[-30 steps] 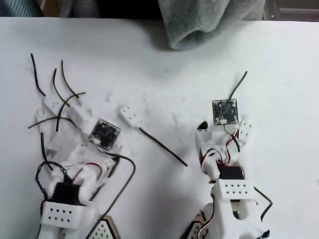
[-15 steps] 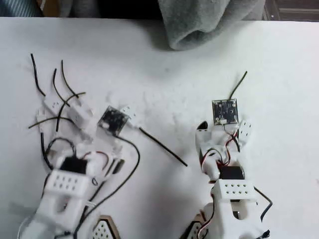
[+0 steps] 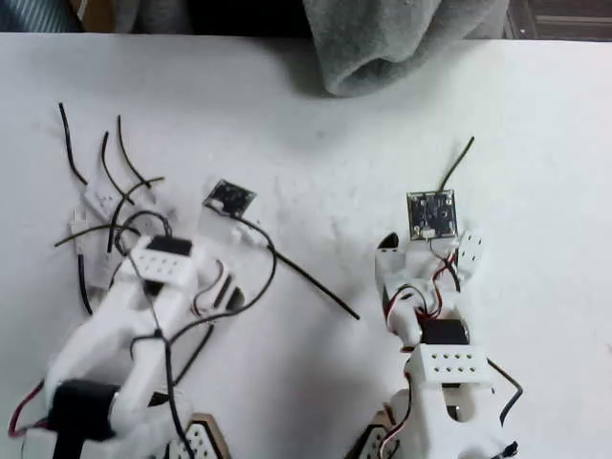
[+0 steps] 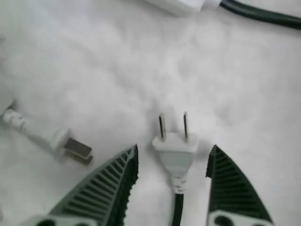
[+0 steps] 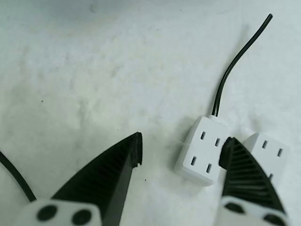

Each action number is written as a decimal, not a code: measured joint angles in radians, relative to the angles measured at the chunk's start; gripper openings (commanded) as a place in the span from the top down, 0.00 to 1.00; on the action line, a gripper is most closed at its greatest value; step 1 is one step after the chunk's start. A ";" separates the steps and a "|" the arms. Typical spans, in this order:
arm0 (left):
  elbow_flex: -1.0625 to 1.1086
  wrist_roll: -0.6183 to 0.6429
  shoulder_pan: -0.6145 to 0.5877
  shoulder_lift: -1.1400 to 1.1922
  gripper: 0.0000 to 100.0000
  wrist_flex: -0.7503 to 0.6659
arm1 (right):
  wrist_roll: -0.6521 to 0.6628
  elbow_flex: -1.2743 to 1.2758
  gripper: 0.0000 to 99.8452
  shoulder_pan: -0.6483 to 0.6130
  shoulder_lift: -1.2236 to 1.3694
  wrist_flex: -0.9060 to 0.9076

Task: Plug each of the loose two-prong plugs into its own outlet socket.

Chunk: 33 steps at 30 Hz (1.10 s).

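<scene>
Straddling a 2-prong plug (image 4: 174,151), the left gripper (image 4: 173,157) stands wide open, 1 finger on each side, gripping nothing. The plug lies flat on the table (image 4: 94,70), prongs pointing away from the gripper. The right gripper (image 5: 181,148) is likewise spread and empty, beside a socket (image 5: 201,149) with a second socket (image 5: 269,149) just next to it. The grasp looks to be the step in hand. Next comes closing squarely on the plug's body, clear of the prongs.
</scene>
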 measured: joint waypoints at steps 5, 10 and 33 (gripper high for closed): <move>-0.052 0.000 0.000 0.078 0.76 0.011 | 0.000 0.000 0.73 0.000 0.000 0.000; -0.058 0.002 0.037 0.095 0.84 0.011 | 0.000 0.000 0.73 0.000 0.000 0.000; -0.296 0.003 0.074 0.345 0.97 0.176 | 0.000 0.000 0.73 0.000 0.000 0.000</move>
